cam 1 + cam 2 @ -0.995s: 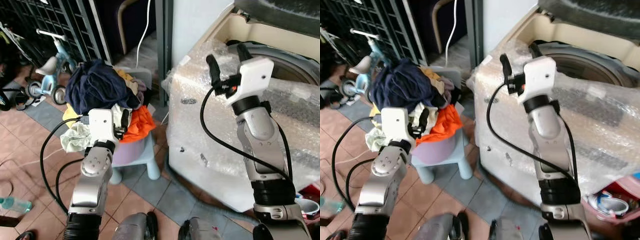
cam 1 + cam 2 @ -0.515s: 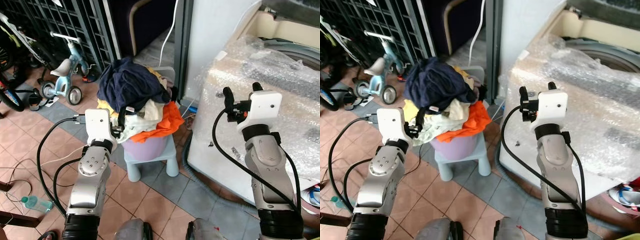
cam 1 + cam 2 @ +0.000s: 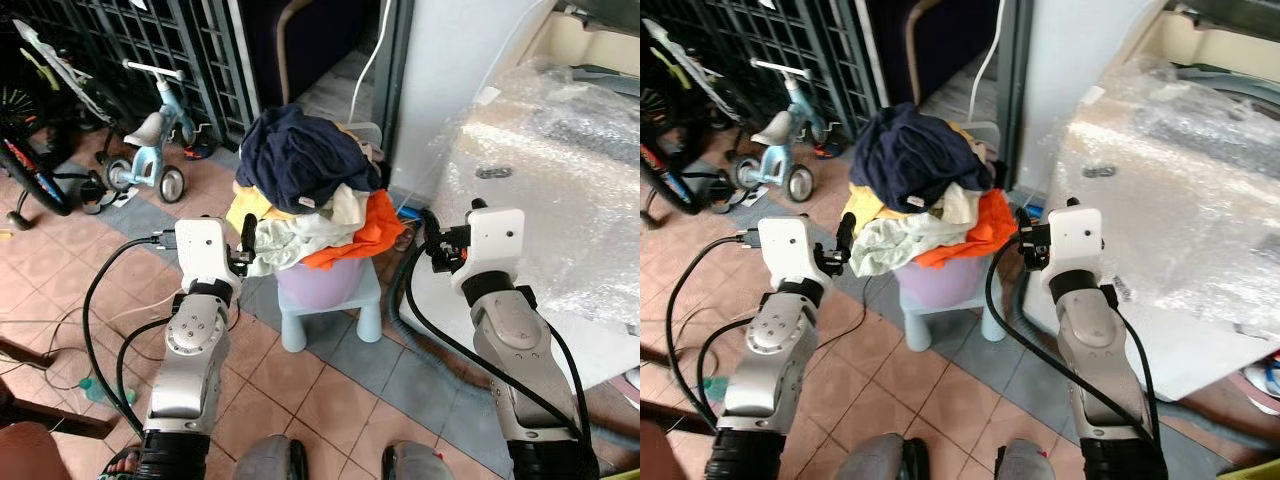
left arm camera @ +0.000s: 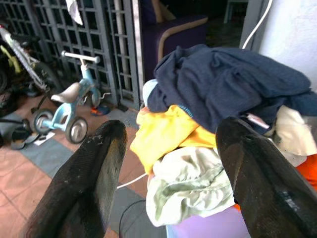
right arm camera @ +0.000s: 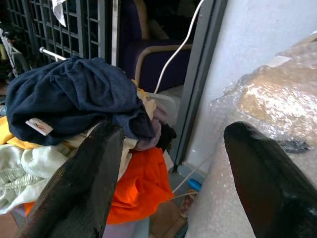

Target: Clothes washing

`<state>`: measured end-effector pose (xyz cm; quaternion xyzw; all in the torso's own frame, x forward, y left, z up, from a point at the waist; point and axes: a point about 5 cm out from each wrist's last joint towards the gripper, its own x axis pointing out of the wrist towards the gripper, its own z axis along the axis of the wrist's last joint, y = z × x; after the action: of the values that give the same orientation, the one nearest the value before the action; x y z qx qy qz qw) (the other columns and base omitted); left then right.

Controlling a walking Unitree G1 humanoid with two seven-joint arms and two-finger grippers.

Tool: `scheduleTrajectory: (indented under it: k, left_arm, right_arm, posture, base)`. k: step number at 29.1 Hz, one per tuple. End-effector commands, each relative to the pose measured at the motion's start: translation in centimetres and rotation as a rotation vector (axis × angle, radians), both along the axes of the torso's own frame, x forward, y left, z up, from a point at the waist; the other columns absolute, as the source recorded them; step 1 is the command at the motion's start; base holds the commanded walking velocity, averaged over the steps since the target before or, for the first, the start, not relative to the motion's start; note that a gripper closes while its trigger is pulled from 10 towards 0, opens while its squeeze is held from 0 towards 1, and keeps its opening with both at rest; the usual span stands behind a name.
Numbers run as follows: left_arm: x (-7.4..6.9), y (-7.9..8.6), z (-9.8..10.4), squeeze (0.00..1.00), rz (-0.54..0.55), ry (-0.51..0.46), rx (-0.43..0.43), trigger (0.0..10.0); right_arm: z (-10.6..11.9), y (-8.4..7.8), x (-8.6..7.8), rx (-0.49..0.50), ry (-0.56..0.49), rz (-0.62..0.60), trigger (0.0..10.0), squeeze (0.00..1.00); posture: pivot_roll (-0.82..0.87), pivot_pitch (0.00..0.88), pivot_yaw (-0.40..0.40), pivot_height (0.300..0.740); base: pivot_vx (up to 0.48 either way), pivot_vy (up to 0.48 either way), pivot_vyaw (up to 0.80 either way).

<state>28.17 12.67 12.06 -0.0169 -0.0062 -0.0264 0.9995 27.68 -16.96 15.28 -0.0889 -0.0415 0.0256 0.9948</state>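
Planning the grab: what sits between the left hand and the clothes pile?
Nothing visible. The left hand, fingers open, faces the clothes pile directly, with open air in between; a pale green garment is nearest.

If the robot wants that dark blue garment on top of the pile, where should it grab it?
Probably the bunched crown of the navy garment, pinched from above. It lies draped over the other clothes in the lilac basket, so its raised folds give the open left gripper something to close on without dragging the rest along.
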Motion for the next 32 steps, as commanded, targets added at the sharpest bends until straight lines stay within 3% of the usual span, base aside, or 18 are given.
scheduleTrajectory:
  k: [1, 10, 22, 26, 31, 32]
  left_arm:
    - [0.0, 0.6, 0.2, 0.0, 0.01, -0.008, 0.013, 10.0]
    - [0.0, 0.3, 0.2, 0.0, -0.001, -0.004, 0.002, 10.0]
    - [-0.2, 0.2, 0.0, 0.0, 0.002, 0.011, -0.008, 10.0]
    - [-0.2, -0.2, -0.4, 0.0, -0.003, 0.033, -0.017, 10.0]
    - [-0.4, -0.2, -0.7, 0.0, 0.004, 0.058, -0.024, 10.0]
    - [-0.4, -0.1, -0.8, 0.0, 0.007, 0.065, -0.034, 10.0]
  right_arm:
    - [0.5, 0.2, 0.1, 0.012, -0.011, 0.01, 10.0, 0.0]
    - [0.3, 0.5, 0.5, -0.027, 0.003, 0.035, 10.0, 0.0]
    - [-0.5, 2.5, 0.2, -0.051, 0.046, 0.178, 10.0, 0.0]
    - [-1.7, 3.0, -0.1, -0.122, 0.101, 0.21, 10.0, 0.0]
    - [-2.8, 3.0, 0.1, -0.143, 0.165, 0.217, 10.0, 0.0]
    - [-3.9, 3.2, 0.0, -0.161, 0.236, 0.258, 10.0, 0.0]
  posture:
    - [-0.05, 0.116, 0.086, 0.74]
    - [-0.05, 0.12, 0.081, 0.74]
    - [-0.05, 0.113, 0.076, 0.74]
    - [-0.04, 0.111, 0.072, 0.74]
    - [-0.04, 0.109, 0.069, 0.74]
    - [-0.03, 0.106, 0.065, 0.74]
  base:
    - [0.424, 0.0, 0.77]
    - [0.445, 0.0, 0.22]
    - [0.458, 0.0, 0.0]
    - [0.0, 0.0, 0.0]
    - [0.0, 0.0, 0.0]
    - [0.0, 0.0, 0.0]
